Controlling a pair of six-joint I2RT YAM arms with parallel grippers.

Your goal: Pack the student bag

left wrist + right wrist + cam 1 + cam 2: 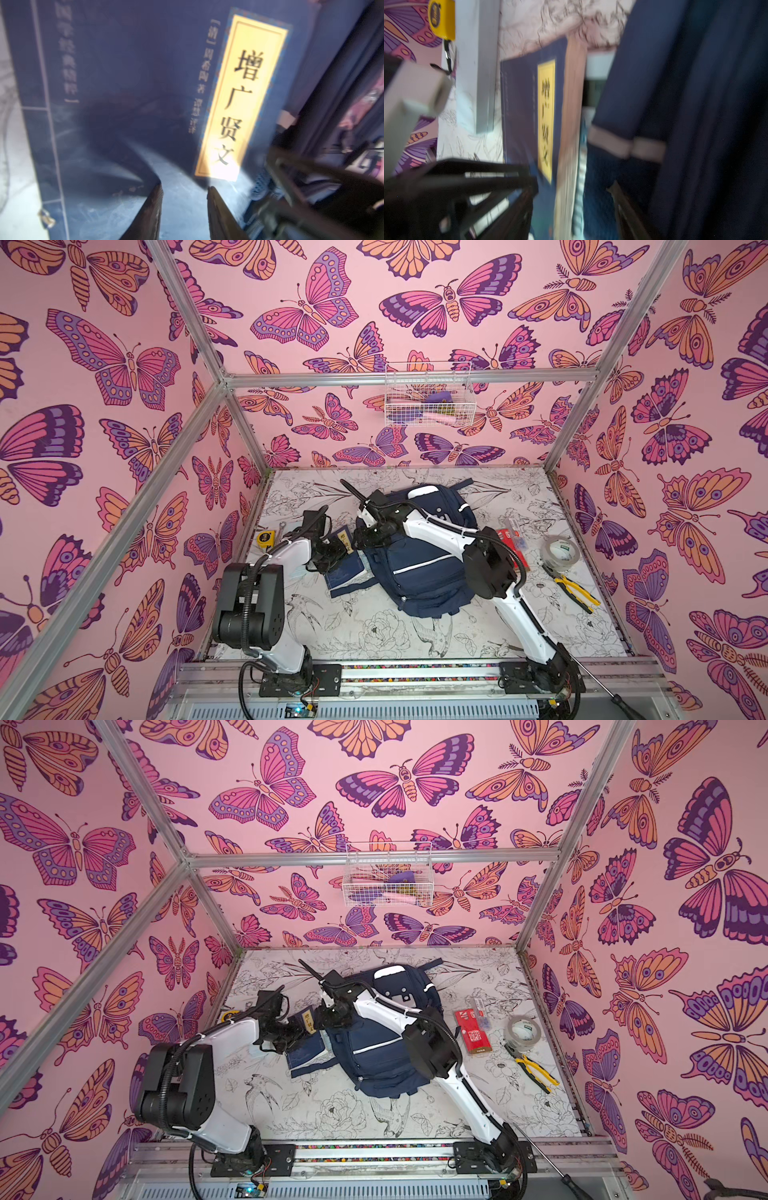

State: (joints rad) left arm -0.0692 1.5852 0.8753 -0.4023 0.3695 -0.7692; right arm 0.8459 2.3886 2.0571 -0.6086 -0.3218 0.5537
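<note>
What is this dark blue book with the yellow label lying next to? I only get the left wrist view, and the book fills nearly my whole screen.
Observer: In both top views the book lies on a flower-printed table, just left of a navy student bag with thin white stripes.
Operator: Is anything else on that table?
Observer: On the bag's other side lie a red packet, a roll of clear tape and yellow-handled pliers.
Operator: And on the book's side?
Observer: A yellow tape measure sits by the table's left edge.
</note>
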